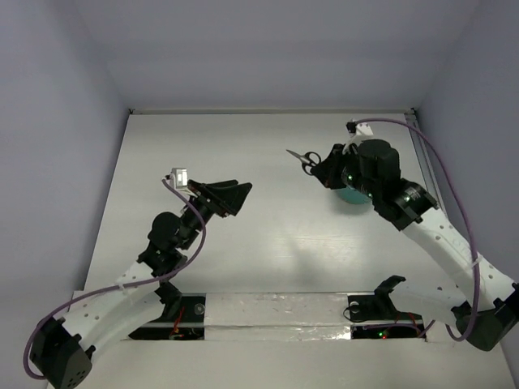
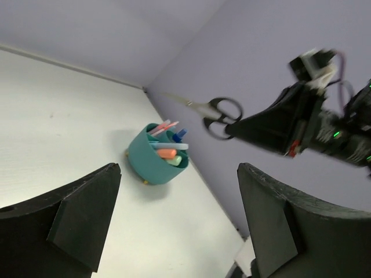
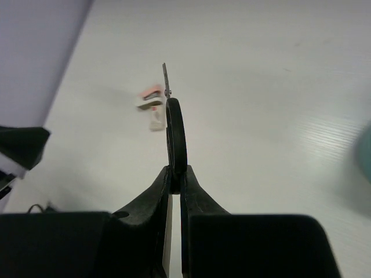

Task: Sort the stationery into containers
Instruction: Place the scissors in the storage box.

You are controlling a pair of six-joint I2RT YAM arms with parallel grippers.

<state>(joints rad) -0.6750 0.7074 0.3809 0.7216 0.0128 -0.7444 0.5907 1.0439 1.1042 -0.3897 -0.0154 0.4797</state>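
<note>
Pale lavender walls close in a white desk [image 1: 268, 243] on three sides. Toward the right edge stands the teal cup [image 2: 148, 162], already stocked. Pink pens [image 2: 162, 127], a blue-capped pen [image 2: 180, 135], an orange marker [image 2: 166, 153] and a green highlighter [image 2: 175, 161] lean inside it. In the top view the right arm covers most of the cup.

The right gripper [image 3: 175, 172] is raised over that side of the desk, its fingers pinched narrow on the black handle loops of the scissors [image 1: 302, 156]. The blades lie together and point toward the far left corner. The scissors hang in the air, to the left of the cup and clear of its rim. From the right wrist they show edge-on — a thin black loop with the blade tip beyond.

The left gripper [image 1: 238, 198] hovers over the left half of the desk, facing the right edge. Its fingers [image 2: 81, 214] are spread wide and hold nothing — the cup shows through the gap, well apart.

Past the blade tip a small white-and-pink item [image 3: 152, 101] shows, too blurred to name.
</note>
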